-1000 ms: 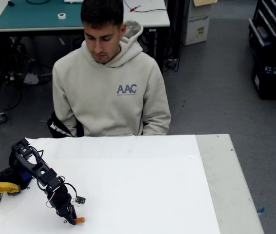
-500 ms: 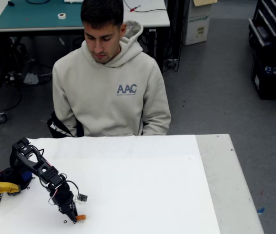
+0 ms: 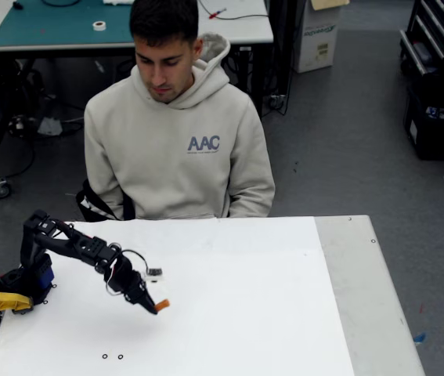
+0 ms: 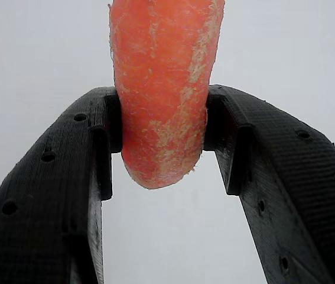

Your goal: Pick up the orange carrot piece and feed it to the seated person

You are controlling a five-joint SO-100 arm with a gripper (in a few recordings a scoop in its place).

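Pick looks done: pincer [image 3: 159, 306] is clamped on the orange carrot piece [image 3: 162, 304], both jaws pressed against its sides in the wrist view, carrot [image 4: 161, 89] sticking out past the tips. It's held above the worktop [image 3: 284, 313], in front of the seated person [image 3: 176, 133] but well short. Feeding is left.

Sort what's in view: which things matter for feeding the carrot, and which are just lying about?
Job: orange carrot piece clamped in the gripper; seated person.
Lying about: yellow clamp-like part, tape roll on the back table.
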